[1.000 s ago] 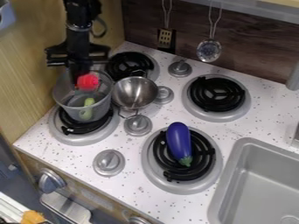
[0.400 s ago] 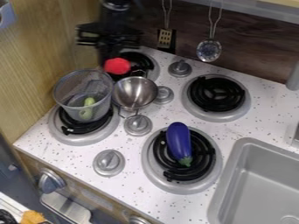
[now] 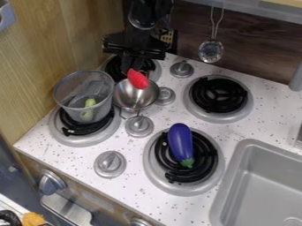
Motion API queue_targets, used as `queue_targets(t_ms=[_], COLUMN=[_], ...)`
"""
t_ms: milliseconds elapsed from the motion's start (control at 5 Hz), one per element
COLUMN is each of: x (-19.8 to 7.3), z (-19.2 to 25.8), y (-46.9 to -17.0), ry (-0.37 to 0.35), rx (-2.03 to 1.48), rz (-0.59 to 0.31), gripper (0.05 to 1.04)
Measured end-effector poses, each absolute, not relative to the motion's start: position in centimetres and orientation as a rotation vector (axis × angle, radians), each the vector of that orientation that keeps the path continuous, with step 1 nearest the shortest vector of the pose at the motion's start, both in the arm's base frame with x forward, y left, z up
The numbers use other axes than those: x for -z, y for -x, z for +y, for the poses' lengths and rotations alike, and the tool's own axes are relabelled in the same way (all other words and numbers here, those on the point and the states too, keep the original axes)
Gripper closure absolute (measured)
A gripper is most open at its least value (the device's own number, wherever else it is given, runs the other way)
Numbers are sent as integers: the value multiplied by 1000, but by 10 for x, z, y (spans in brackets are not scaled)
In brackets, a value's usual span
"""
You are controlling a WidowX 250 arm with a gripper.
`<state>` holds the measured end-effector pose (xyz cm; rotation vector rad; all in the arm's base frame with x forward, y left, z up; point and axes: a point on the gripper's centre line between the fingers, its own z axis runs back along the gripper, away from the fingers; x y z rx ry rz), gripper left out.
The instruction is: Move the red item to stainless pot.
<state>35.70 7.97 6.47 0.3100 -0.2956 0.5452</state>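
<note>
The black pincer (image 3: 131, 69) hangs from the top of the view, and it is pinching the red item (image 3: 138, 80) at the ends of its two fingers. The red item is tilted, its lower end toward the right, and it is seen over the mouth of the stainless pot (image 3: 137, 96). Whether it touches the pot, I cannot tell. The pot is just below the pincer in the view. Behind the pincer lies one black stove coil (image 3: 152, 67), partly hidden by it.

To the left of the pincer and a little lower, a mesh basket (image 3: 59, 95) stands on another coil (image 3: 94, 126), and inside it lies a green thing (image 3: 88, 110). To the right of the pincer there is a grey knob (image 3: 182, 69), and farther the same way one more coil (image 3: 219, 94). Above this side, a slotted spoon (image 3: 211, 51) hangs before the dark wall (image 3: 256, 53). Behind the arm, a turner (image 3: 168, 38) is partly covered.

Well below the pincer and to the right, a purple eggplant (image 3: 180, 140) lies on the front coil (image 3: 206, 154), its green end pointing down. The farthest from the pincer is the grey sink (image 3: 262, 176), at the lower right.
</note>
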Motion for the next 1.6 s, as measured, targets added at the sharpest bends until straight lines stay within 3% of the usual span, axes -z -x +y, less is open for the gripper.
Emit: queue_targets(t_ms=[400, 600, 800, 1000, 1200, 1400, 1600], x=[-51, -31, -14, -8, -12, -12, -11], z=[83, 90, 99, 109, 108, 108, 104], y=[-383, -393, -399, -404, -408, -408, -404], ry=[-326, -322, -363, -452, -510, -521, -538], rx=[-408, -364, -345, -329, -304, -325, -341], rz=[-357, -386, -411, -441, -439, -442, -446], gripper=[1015, 1014, 1014, 1014, 998, 926, 737])
